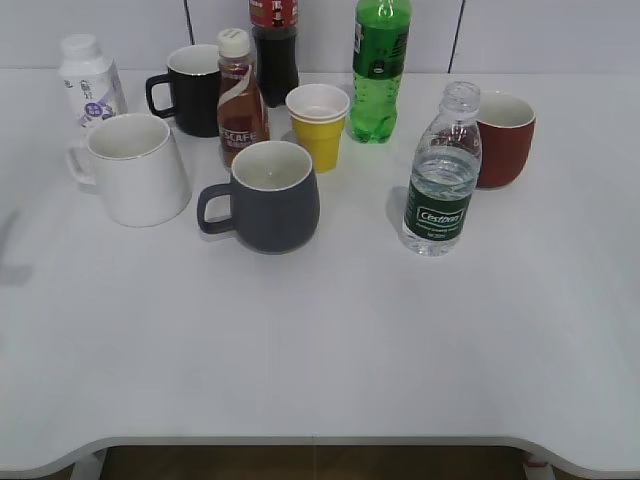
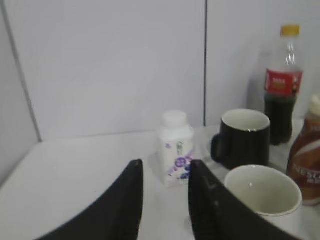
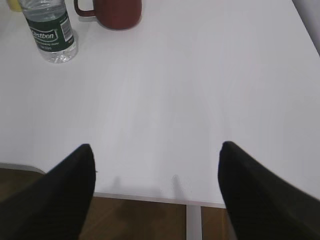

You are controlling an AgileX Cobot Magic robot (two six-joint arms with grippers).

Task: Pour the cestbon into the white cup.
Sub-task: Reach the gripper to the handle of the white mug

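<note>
The cestbon (image 1: 440, 176), a clear bottle with a clear cap and a dark green label, stands upright right of centre on the table; it also shows at the top left of the right wrist view (image 3: 49, 30). The white cup (image 1: 132, 168) stands at the left, handle to the left; its rim shows at the lower right of the left wrist view (image 2: 263, 191). Neither gripper shows in the exterior view. My left gripper (image 2: 165, 167) is open and empty, left of the white cup. My right gripper (image 3: 156, 150) is wide open and empty over the table's front edge, far from the bottle.
A dark grey mug (image 1: 268, 196), a yellow paper cup (image 1: 319, 124), a Nescafe bottle (image 1: 240, 98), a black mug (image 1: 190, 90), a green soda bottle (image 1: 379, 68), a cola bottle (image 1: 274, 45), a red mug (image 1: 502, 138) and a small white bottle (image 1: 88, 82) crowd the back.
</note>
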